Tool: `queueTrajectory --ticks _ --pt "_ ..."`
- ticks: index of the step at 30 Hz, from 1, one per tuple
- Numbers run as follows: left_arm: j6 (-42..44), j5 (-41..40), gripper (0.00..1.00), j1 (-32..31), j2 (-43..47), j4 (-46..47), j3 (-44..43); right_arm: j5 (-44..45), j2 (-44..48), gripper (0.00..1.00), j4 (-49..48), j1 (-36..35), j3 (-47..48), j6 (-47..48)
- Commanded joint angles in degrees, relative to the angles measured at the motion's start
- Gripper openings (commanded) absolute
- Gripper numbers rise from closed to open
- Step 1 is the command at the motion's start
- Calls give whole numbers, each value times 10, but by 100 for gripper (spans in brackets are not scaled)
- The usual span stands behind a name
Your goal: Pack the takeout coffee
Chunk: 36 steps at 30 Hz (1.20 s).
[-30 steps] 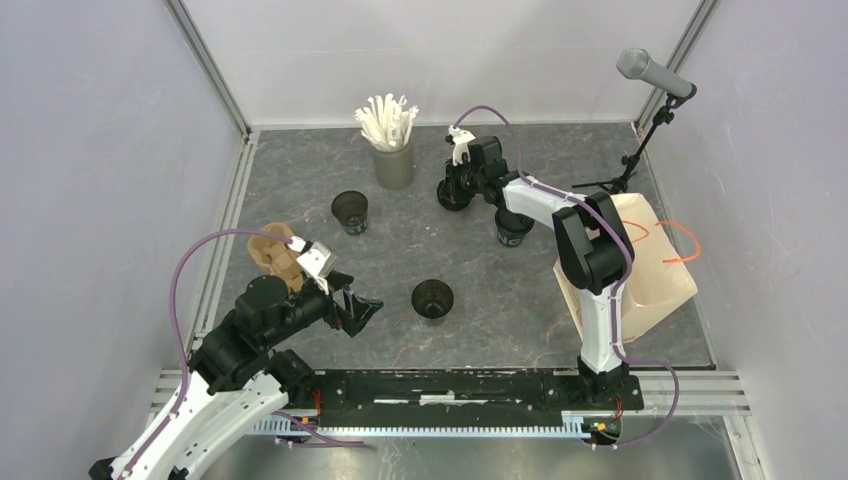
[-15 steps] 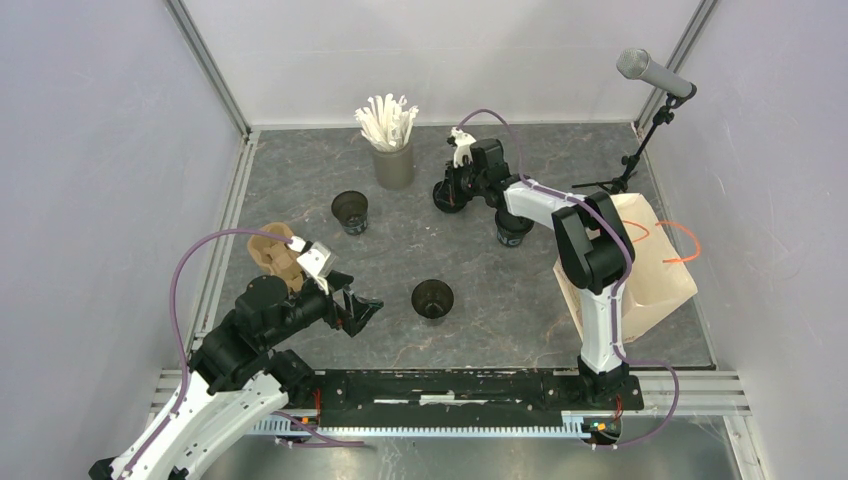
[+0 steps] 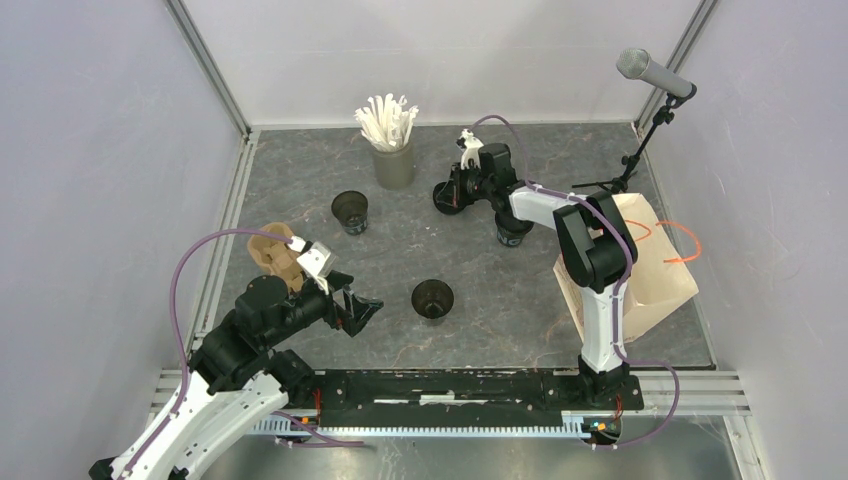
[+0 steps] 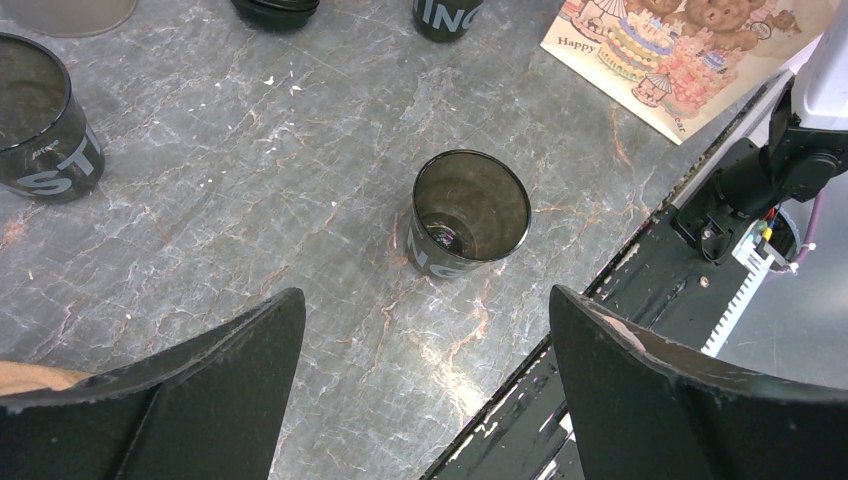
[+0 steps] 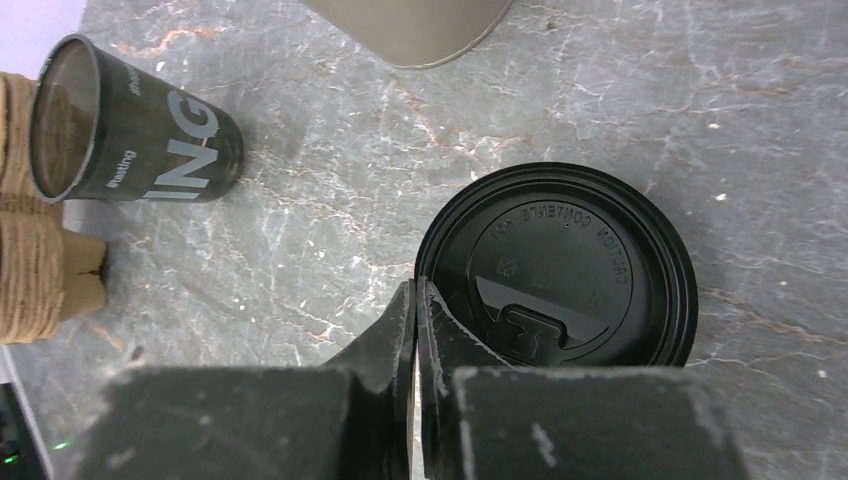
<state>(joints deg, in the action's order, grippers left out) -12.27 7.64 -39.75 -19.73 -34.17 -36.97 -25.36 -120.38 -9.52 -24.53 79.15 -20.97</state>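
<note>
Three black takeout coffee cups stand on the grey floor: one open (image 3: 350, 212), one open (image 3: 432, 298) nearer the front, and a third (image 3: 512, 236) partly under the right arm. In the left wrist view the front cup (image 4: 468, 215) stands ahead of my left gripper (image 4: 425, 298), which is wide open and holds nothing. My right gripper (image 5: 415, 292) is shut, its tips pinched at the left rim of a round black lid (image 5: 555, 265). That lid (image 3: 441, 196) lies at the back of the floor. A lidless cup (image 5: 140, 135) stands to the lid's left.
A grey cup of white straws (image 3: 392, 160) stands at the back. A brown pulp carrier (image 3: 278, 255) lies by the left arm. A paper bag (image 3: 640, 265) lies at the right, with a microphone stand (image 3: 655, 72) behind it. A black rail (image 3: 450, 385) borders the front.
The right wrist has turned slightly and the lid has shifted a little to the left. The left arm has not moved.
</note>
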Motion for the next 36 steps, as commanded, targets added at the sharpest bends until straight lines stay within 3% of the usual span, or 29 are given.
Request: queueTrajectory --ticks 1,2,5,13,23,36 --pt "24 -3 97 0 0 13 -8 -39 13 7 -55 7 -6 -41" --pt "24 -2 97 0 0 13 -8 -40 13 8 -55 8 -6 -43" --pt "24 -3 97 0 0 13 -8 -42 12 0 -54 7 -6 -40" --pt "24 -1 97 0 -3 14 -7 -25 18 0 -43 7 -7 -31" --pt "20 -15 99 0 -9 14 -8 18 99 0 -10 10 -22 17" --pt "19 -39 100 0 -30 16 -9 -41 215 0 19 10 -77 30"
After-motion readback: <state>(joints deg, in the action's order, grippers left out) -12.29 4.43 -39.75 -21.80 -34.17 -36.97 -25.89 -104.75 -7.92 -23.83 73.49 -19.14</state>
